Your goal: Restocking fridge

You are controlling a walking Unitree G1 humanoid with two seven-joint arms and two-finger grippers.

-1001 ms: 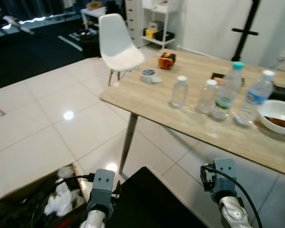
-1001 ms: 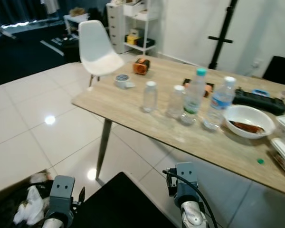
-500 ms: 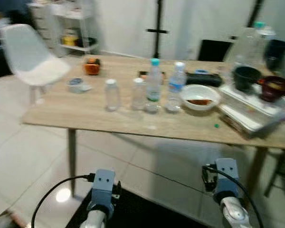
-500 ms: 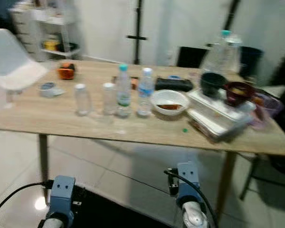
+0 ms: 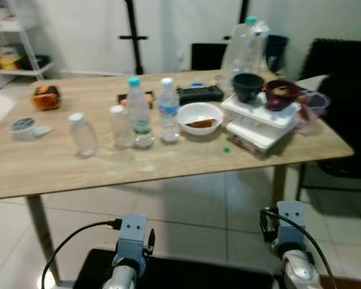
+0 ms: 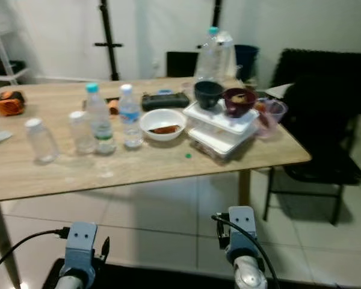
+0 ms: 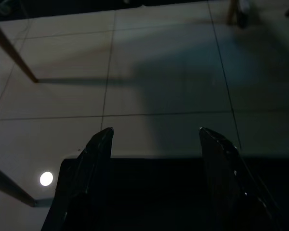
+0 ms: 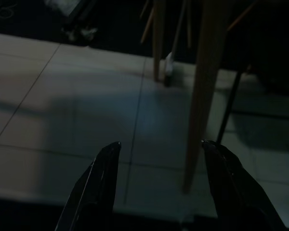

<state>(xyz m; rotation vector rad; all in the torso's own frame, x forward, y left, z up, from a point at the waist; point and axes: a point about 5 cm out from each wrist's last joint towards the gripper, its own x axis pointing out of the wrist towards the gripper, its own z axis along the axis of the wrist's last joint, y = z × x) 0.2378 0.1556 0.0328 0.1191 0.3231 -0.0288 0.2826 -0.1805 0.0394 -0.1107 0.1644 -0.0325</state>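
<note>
On the wooden counter [image 5: 60, 174] stand four clear plastic bottles in a row: two squat white-capped ones [image 5: 83, 135] left, then a teal-capped bottle [image 5: 139, 112], then a white-capped one [image 5: 168, 109]. Left tool [image 7: 154, 144] and right tool [image 8: 159, 159] hang released, empty.

No legible text anywhere. Two labelled clear plastic water bottles [image 5: 135, 111] [image 5: 168, 108] stand mid-table on the light wooden table [image 5: 60, 171], but their label print is too blurred to read. No readable brands, numbers or signs elsewhere.
</note>
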